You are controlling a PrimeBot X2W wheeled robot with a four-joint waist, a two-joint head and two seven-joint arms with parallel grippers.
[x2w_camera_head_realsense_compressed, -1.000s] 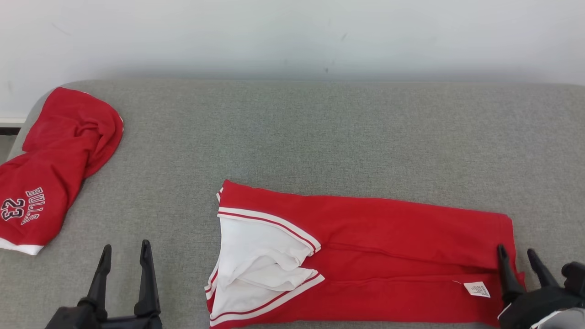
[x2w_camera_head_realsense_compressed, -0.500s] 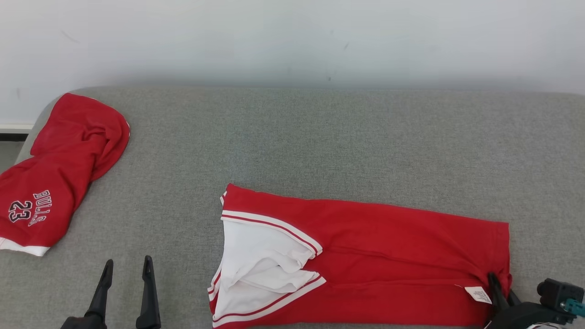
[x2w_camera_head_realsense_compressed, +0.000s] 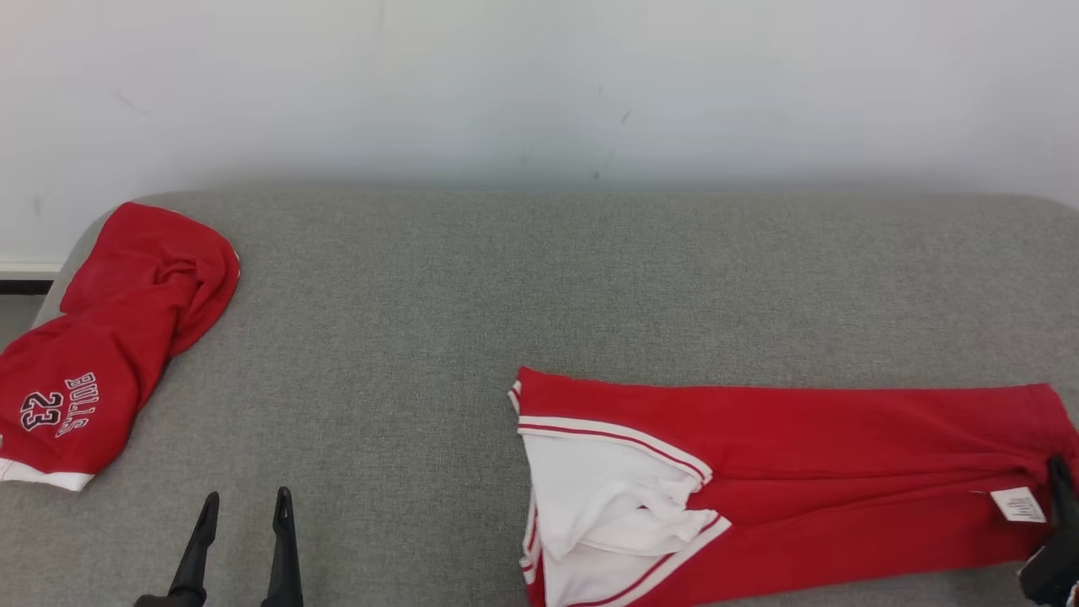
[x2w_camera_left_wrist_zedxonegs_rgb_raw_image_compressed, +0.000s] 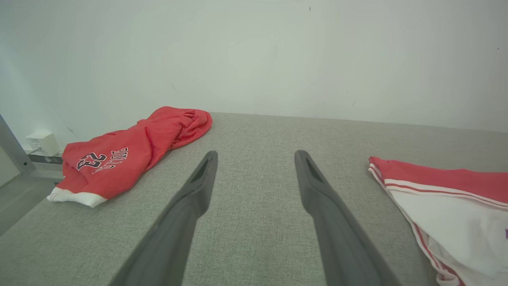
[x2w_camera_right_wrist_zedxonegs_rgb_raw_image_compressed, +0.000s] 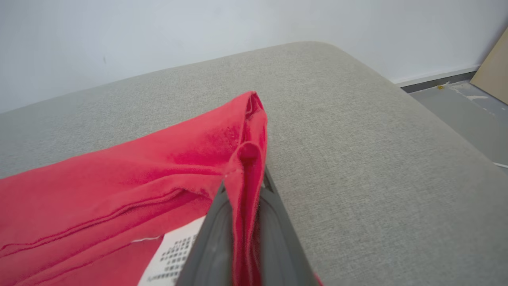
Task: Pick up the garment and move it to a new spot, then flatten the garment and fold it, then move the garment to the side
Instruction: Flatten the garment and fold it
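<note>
**Right gripper clamped on the garment's right-hand end, left gripper idle**

The red garment [x2w_camera_head_realsense_compressed: 843, 438] lies flat in the lower right of the head view on the grey fabric-covered tabletop [x2w_camera_head_realsense_compressed: 421, 295]. Its long axis runs left to right across the frame. The left end gapes open to show white lining and striped trim, and the right end carries a care label [x2w_camera_head_realsense_compressed: 1017, 504].

The right gripper [x2w_camera_head_realsense_compressed: 1058, 506] sits at the lower right edge, just beside that label. In the right wrist view its jaws are pinched onto a raised fold of the red hem [x2w_camera_right_wrist_zedxonegs_rgb_raw_image_compressed: 246, 186], with cloth squeezed between them. The rest of the garment stretches away from this grip toward the left of the frame.

The left gripper [x2w_camera_head_realsense_compressed: 246, 497] stands at the lower left with its jaws spread wide and nothing between them. It is over bare tabletop, well apart from the garment's white-lined end.

A second red garment printed "BULLS 23" [x2w_camera_head_realsense_compressed: 110, 354] lies bunched at the far left edge.

The right arm looks placed to pull or carry the held end along the long axis. If the other end needs pinning, the left arm is the nearer one
</note>
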